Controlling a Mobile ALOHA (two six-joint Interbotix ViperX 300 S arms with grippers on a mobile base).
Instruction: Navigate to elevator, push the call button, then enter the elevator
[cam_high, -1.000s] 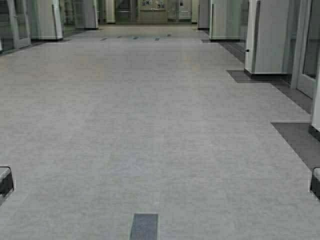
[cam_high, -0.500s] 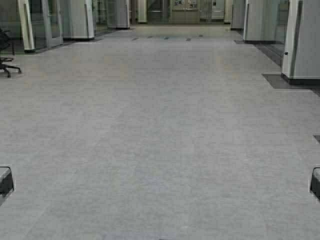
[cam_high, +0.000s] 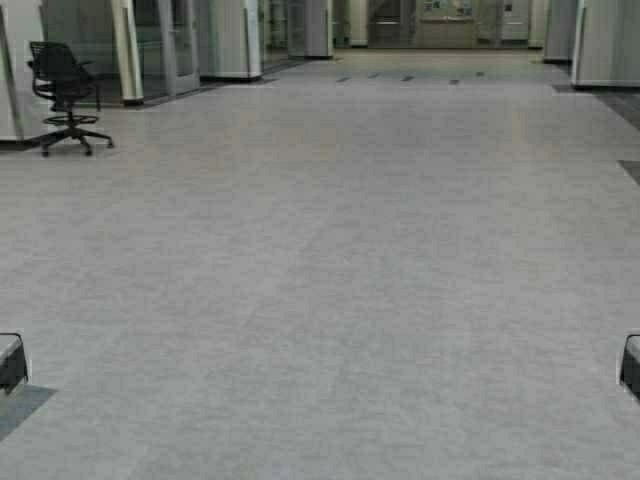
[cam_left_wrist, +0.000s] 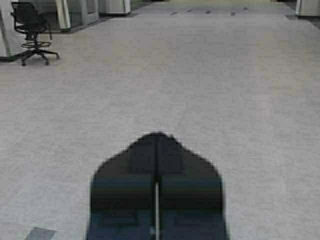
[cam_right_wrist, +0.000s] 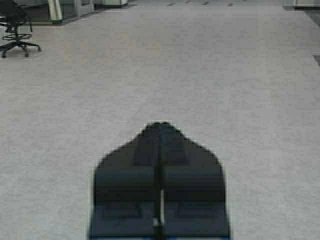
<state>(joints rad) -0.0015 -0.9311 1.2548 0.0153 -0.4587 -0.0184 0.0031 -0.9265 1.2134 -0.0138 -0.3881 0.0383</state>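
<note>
1. I steer the robot across a wide hall of pale grey floor (cam_high: 330, 280); neither the elevator nor the call button shows in any view, so I cannot say where they stand.
2. The left pincer (cam_left_wrist: 156, 142) and the right pincer (cam_right_wrist: 160, 131) sit pressed closed and empty, held low and pointing ahead over the floor.
3. A black office chair (cam_high: 65, 95) stands far off to the left beside glass partitions (cam_high: 160, 45).
4. My worry: with no steel doors in sight, I could pick the wrong corridor, or mistake a glass door for the target.
5. Veering left risks clipping the chair.
</note>
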